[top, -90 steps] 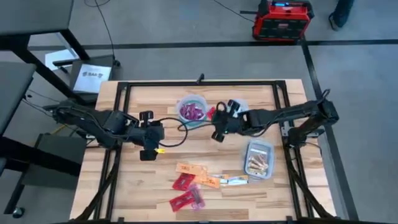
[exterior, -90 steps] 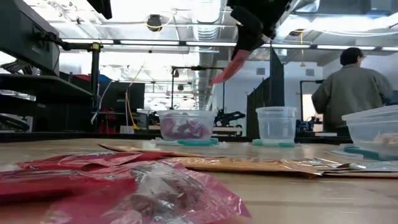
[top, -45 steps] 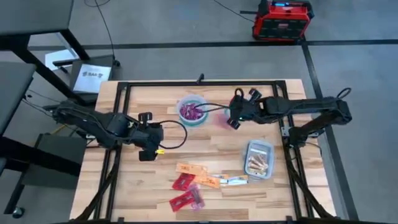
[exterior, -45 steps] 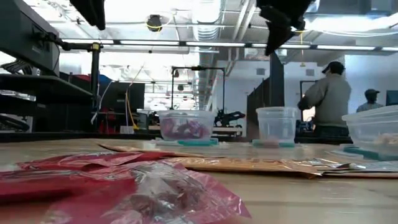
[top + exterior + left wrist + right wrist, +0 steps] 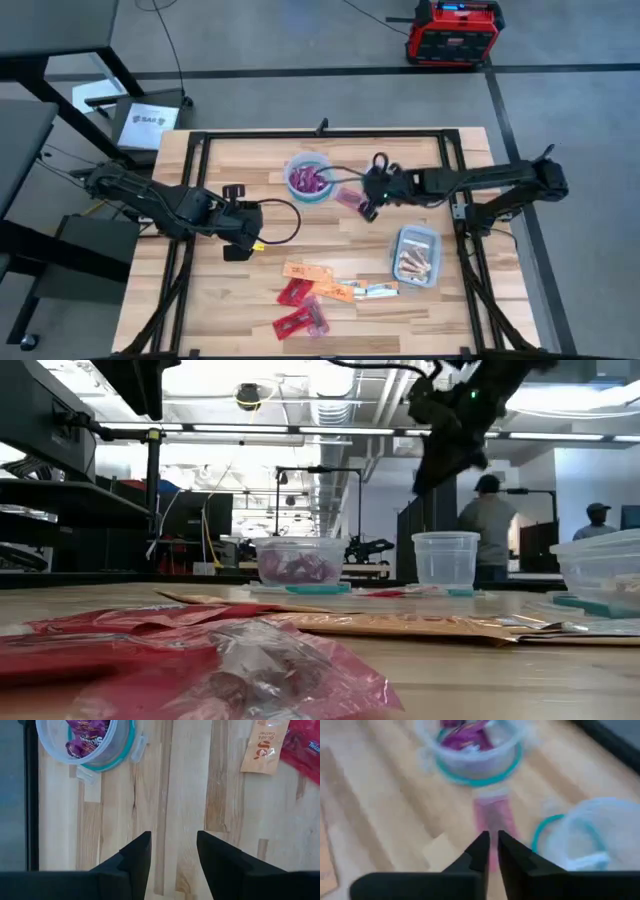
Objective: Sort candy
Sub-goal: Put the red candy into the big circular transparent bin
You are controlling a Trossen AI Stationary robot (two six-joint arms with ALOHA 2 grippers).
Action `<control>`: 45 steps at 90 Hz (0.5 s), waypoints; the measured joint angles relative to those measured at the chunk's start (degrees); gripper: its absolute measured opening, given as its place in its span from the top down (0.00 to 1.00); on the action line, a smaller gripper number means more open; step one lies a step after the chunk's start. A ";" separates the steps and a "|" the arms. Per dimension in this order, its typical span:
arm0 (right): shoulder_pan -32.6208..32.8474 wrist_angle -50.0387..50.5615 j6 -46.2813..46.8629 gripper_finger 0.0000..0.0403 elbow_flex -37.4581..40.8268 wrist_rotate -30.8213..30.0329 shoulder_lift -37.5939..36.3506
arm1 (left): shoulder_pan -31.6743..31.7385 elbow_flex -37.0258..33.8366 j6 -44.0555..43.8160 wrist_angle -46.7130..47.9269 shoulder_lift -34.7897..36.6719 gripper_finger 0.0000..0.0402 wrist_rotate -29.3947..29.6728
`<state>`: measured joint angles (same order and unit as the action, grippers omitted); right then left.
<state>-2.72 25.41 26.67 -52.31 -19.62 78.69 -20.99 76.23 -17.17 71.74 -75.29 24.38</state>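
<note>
My right gripper [image 5: 490, 841] hangs nearly pressed together above a pink candy [image 5: 349, 198] lying on the surface [image 5: 270, 265] between two bowls [image 5: 308, 177]. My left gripper [image 5: 170, 851] waits spread, holding nothing.

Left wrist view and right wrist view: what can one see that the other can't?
Only the left wrist view shows a red candy and the open left tool. Only the right wrist view shows a pink candy on the table, an empty bowl and the right tool. Both show the bowl of purple candy.
</note>
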 joint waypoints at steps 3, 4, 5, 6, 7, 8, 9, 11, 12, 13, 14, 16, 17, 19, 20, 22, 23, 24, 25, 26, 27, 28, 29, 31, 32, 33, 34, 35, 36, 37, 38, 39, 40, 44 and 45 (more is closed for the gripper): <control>-0.16 -1.41 -0.02 0.85 0.69 0.02 0.93 | 0.00 0.00 0.04 -0.46 0.00 0.64 0.02; -0.24 -1.51 -0.03 0.84 0.85 0.02 1.31 | 0.00 0.00 0.07 -0.63 0.00 0.64 0.02; -0.32 -1.55 -0.04 0.83 1.00 0.02 1.71 | 0.02 0.00 0.13 -0.77 0.00 0.64 0.02; -0.41 -1.44 -0.09 0.81 1.14 0.02 2.22 | 0.01 0.00 0.19 -0.86 0.00 0.64 0.02; -0.47 -1.27 -0.13 0.80 1.24 0.02 2.74 | 0.00 0.00 0.26 -0.91 0.00 0.64 0.02; -0.48 -1.01 -0.15 0.79 1.28 0.00 3.26 | 0.00 0.00 0.29 -0.94 0.00 0.64 0.02; -0.49 -0.86 -0.16 0.77 1.31 0.00 3.79 | 0.00 0.00 0.31 -0.96 0.00 0.64 0.02; -0.52 -0.88 -0.17 0.75 1.33 0.01 4.83 | 0.00 0.00 0.35 -0.98 0.00 0.64 0.02; -0.57 -1.13 -0.17 0.73 1.33 0.01 5.33 | 0.00 0.00 0.35 -0.98 0.00 0.64 0.02; -0.62 -1.46 -0.17 0.72 1.33 0.00 5.83 | 0.00 0.00 0.36 -0.96 0.00 0.64 0.02; -0.69 -1.87 -0.19 0.70 1.31 0.01 6.38 | 0.00 0.00 0.37 -0.94 0.00 0.64 0.02; -0.84 -2.70 -0.39 0.67 1.30 0.02 7.43 | 0.00 0.00 0.37 -0.88 0.00 0.64 0.02; -0.85 -3.09 -0.62 0.66 1.30 0.07 7.93 | 0.00 0.00 0.38 -0.87 0.00 0.64 0.02; -0.81 -3.94 -1.31 0.63 1.30 0.20 8.92 | 0.00 0.00 0.39 -0.89 0.00 0.64 0.03; -0.78 -4.46 -1.76 0.62 1.30 0.27 9.40 | 0.00 0.00 0.39 -0.92 0.00 0.64 0.04; -0.73 -5.69 -2.78 0.59 1.28 0.40 10.37 | 0.00 0.00 0.39 -0.98 0.00 0.64 0.02; -0.71 -6.33 -3.30 0.58 1.25 0.44 10.87 | 0.00 0.00 0.39 -0.98 0.00 0.64 0.02; -0.71 -6.92 -3.77 0.56 1.22 0.44 11.31 | 0.01 0.00 0.39 -0.98 0.00 0.64 0.02; -0.70 -7.48 -4.19 0.55 1.21 0.45 11.77 | 0.01 0.00 0.39 -0.98 0.00 0.64 0.02; -0.70 -8.01 -4.58 0.54 1.20 0.46 12.25 | 0.00 0.00 0.39 -0.98 0.00 0.64 0.02; -0.70 -8.45 -4.91 0.53 1.20 0.46 12.73 | 0.00 0.00 0.40 -1.00 0.00 0.64 0.02; -0.70 -8.80 -5.24 0.52 1.20 0.47 13.19 | 0.00 0.00 0.41 -1.02 0.00 0.64 0.02; -0.70 -9.14 -5.57 0.51 1.20 0.49 13.63 | 0.01 0.00 0.41 -1.02 0.00 0.64 0.02; -0.70 -9.98 -6.17 0.49 1.22 0.51 14.46 | 0.02 0.00 0.41 -1.00 0.00 0.64 0.02; -0.68 -10.45 -6.52 0.48 1.22 0.52 14.86 | 0.02 0.01 0.41 -1.00 0.00 0.64 0.02; -0.70 -10.89 -6.83 0.47 1.22 0.53 15.22 | 0.02 0.02 0.39 -1.00 0.00 0.64 0.02; -0.73 -11.26 -7.03 0.46 1.22 0.50 15.54 | 0.02 0.01 0.41 -1.00 0.00 0.64 0.02; -0.78 -11.56 -7.07 0.46 1.22 0.43 15.79 | 0.02 0.00 0.42 -1.01 0.00 0.64 0.02; -0.85 -11.81 -7.11 0.45 1.22 0.36 16.12 | 0.02 0.00 0.42 -1.02 0.00 0.64 0.02; -0.92 -12.05 -7.14 0.44 1.22 0.30 16.46 | 0.02 0.00 0.42 -1.01 0.00 0.64 0.02; -1.02 -12.27 -7.14 0.44 1.22 0.23 16.76 | 0.02 0.00 0.42 -1.00 0.00 0.64 0.02; -1.12 -12.52 -7.16 0.43 1.22 0.17 17.04 | 0.02 0.00 0.42 -0.99 0.00 0.64 0.02; -1.23 -12.80 -7.19 0.43 1.22 0.13 17.29 | 0.02 0.00 0.42 -0.98 0.00 0.64 0.02; -1.80 -13.89 -7.43 0.42 1.12 -0.31 18.40 | 0.02 0.02 0.42 -1.00 0.00 0.64 0.02; -1.95 -14.04 -7.41 0.42 1.09 -0.25 18.68 | 0.02 0.02 0.42 -0.99 0.00 0.64 0.02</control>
<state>-4.67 11.36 19.26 -51.21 -19.87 97.37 -20.97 76.25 -16.75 70.75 -75.29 24.40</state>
